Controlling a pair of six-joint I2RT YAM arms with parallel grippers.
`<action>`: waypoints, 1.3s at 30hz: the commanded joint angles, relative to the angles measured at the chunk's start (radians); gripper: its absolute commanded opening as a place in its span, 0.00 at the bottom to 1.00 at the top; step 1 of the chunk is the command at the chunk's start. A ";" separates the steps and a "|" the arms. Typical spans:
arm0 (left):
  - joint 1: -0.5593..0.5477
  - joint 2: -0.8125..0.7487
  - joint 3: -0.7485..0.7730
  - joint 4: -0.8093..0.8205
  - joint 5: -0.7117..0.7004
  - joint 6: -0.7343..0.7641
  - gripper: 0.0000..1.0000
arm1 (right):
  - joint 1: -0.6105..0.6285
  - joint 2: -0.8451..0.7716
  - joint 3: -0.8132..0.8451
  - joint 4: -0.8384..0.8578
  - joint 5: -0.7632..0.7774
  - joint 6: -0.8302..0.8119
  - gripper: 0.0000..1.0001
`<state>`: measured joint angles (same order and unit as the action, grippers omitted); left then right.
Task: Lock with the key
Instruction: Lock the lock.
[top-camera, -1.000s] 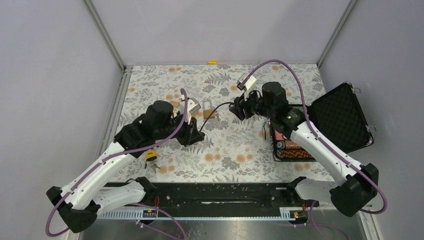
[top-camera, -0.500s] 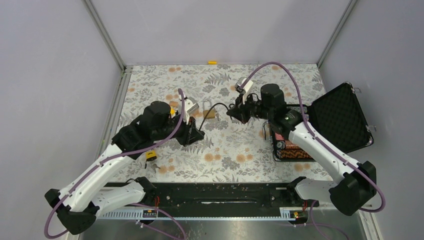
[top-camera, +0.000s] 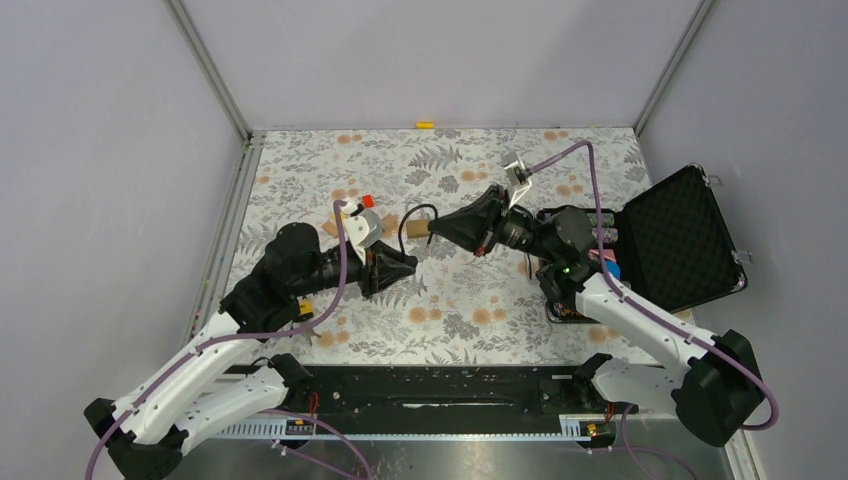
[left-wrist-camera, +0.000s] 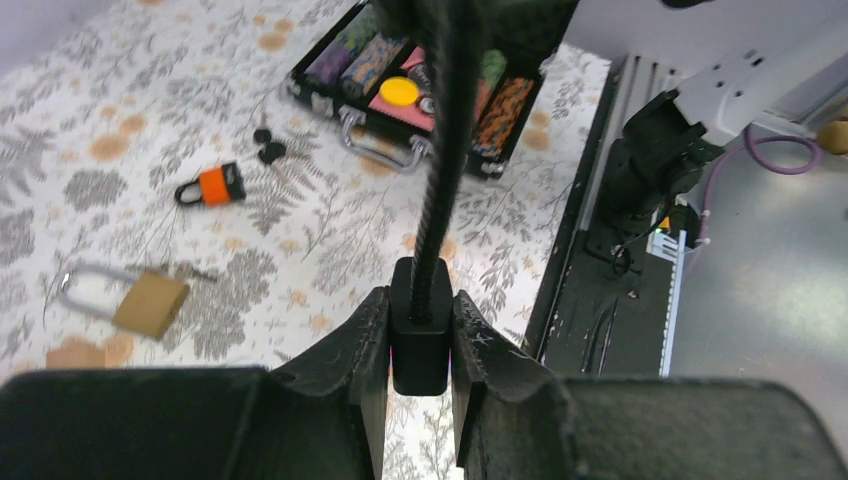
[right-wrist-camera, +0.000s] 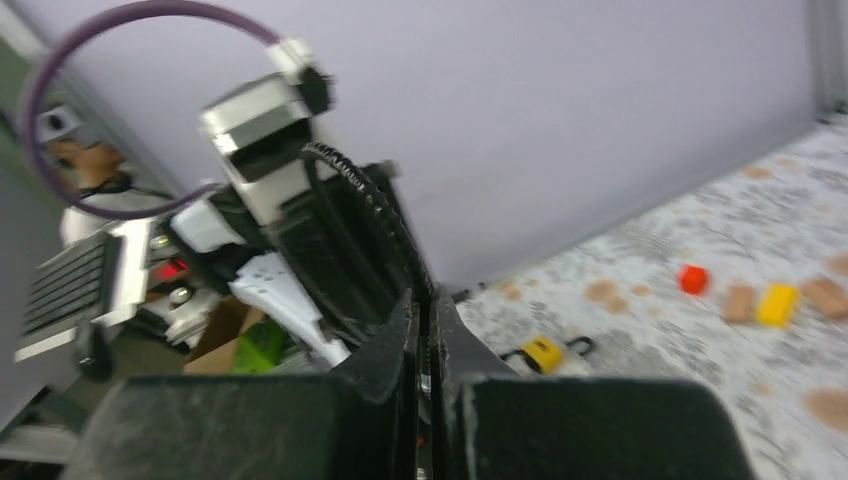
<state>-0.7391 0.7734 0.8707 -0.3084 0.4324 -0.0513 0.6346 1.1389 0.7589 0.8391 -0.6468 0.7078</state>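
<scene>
Slipping looks like the chief risk: the left tool (left-wrist-camera: 420, 300) is clamped on the small black block-shaped lock body (left-wrist-camera: 420, 350) by its two flat sides alone. The black braided cable (left-wrist-camera: 437, 200) rising out of it arcs across to the right tool (right-wrist-camera: 422, 310), whose fingers are pressed together on the cable's far end. Any pull or twist between the two arms could drag the body out of that grip or kink the cable. The key is a second worry, in my judgement. The only ones I can make out are small black-headed keys (left-wrist-camera: 268, 152) lying on the floral-patterned worktop (left-wrist-camera: 120, 120) beside an orange padlock (left-wrist-camera: 212, 186), and neither tool is free to fetch one. Whether a key already sits in the body I cannot tell. The cable lock hangs in the air over the middle of the worktop, above a brass padlock with a silver shackle (left-wrist-camera: 150, 300). The open black case of coloured chips (left-wrist-camera: 380, 140) lies further toward the right arm. Both arms reach forward and inward, wrists turned so the tools point at each other, tips near but apart.
</scene>
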 joint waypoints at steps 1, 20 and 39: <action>-0.002 0.019 0.045 0.141 0.125 0.056 0.00 | 0.119 -0.037 0.057 0.165 0.003 0.014 0.00; -0.001 0.006 0.058 0.206 0.115 0.082 0.00 | 0.200 -0.092 0.065 -0.176 0.156 -0.317 0.00; 0.000 0.038 0.077 0.115 0.018 0.093 0.00 | 0.200 -0.065 0.074 -0.025 0.125 -0.175 0.00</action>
<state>-0.7380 0.7845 0.9031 -0.2226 0.4999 0.0273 0.8131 1.0702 0.7887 0.7177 -0.4828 0.4889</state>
